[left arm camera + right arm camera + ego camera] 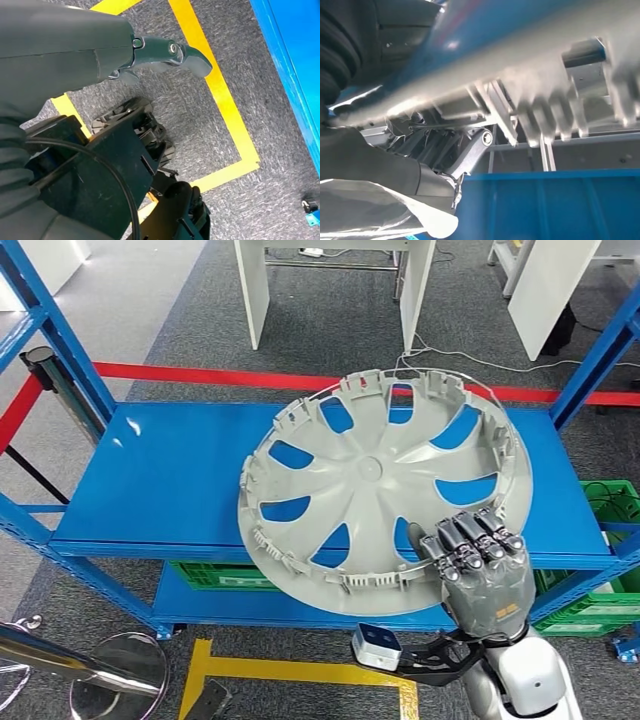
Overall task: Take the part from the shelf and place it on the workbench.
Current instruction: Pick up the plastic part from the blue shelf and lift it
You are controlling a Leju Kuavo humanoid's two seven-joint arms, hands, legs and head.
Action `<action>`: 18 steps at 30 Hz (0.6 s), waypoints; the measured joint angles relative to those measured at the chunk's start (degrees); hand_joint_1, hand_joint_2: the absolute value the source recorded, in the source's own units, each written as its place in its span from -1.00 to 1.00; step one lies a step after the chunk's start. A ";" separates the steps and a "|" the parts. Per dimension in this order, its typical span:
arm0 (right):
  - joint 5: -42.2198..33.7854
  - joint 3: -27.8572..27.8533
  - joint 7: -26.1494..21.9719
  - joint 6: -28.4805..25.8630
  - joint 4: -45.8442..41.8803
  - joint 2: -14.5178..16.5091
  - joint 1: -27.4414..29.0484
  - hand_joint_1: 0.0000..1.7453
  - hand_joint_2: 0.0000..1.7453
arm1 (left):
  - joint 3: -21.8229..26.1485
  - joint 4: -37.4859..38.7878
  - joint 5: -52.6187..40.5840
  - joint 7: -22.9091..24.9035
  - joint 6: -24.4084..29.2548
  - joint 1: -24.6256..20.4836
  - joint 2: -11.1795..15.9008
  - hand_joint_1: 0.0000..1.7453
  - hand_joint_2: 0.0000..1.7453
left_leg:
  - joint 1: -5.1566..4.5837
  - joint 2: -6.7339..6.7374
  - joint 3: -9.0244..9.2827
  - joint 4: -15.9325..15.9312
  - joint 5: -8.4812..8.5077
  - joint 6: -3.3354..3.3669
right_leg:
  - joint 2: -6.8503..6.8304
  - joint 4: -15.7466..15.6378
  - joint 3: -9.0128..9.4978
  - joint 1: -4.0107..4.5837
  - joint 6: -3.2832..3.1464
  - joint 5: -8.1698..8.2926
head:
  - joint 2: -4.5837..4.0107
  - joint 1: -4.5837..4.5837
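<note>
Right hand (483, 565) dark grey, ribbed black fingers; silver rounded forearm; black bracket; left hand (113, 55) grey, screw-jointed thumb.

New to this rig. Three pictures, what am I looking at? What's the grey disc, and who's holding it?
It is a humanoid robot with two arms, each ending in a many-fingered hand. The wide picture is from its head, looking forward and down. There the right hand grips the near edge of a grey wheel cover, inner side up, over a blue shelf. The cover looks tilted, but whether it has left the shelf I cannot tell.

The other two pictures come from cameras at the wrists and are turned. The right wrist view looks up close and blurred at the cover's rim clips. The left wrist view looks down at grey carpet with yellow floor tape; the left hand holds nothing there.

A green crate sits low on the right.
</note>
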 joint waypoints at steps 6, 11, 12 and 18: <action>0.00 0.37 4.04 0.02 -0.06 0.04 0.75 1.00 1.00 | 0.02 0.03 0.42 1.04 0.82 -0.01 -0.09 -1.00 -1.00 | 0.00 0.00 0.00 0.00 0.00 0.00 | 0.01 0.00 -0.01 0.00 0.00 0.00 | 0.00 0.00; 0.02 0.73 6.64 0.01 -0.14 -0.04 0.92 1.00 1.00 | 0.09 0.07 0.97 3.54 1.76 -0.35 -0.26 -1.00 -1.00 | -0.32 -0.01 -0.20 0.54 0.02 0.56 | -0.01 -0.30 -0.02 -0.34 0.54 0.41 | 0.00 -0.05; 0.02 0.71 7.21 0.01 -0.35 -0.12 1.04 1.00 1.00 | 0.11 0.07 1.00 4.13 2.06 -0.50 -0.36 -1.00 -1.00 | -0.30 0.01 -0.12 0.17 0.35 0.93 | -0.03 -0.40 0.01 -0.30 0.78 0.53 | 0.00 -0.08; 0.01 0.54 10.27 0.01 -1.93 -2.33 1.63 1.00 1.00 | 0.13 0.06 0.72 5.89 3.46 -1.42 -1.75 -1.00 -1.00 | 0.14 0.77 -0.23 -1.79 2.17 2.27 | -0.30 13.02 -6.35 -0.18 1.36 -7.10 | 0.00 0.14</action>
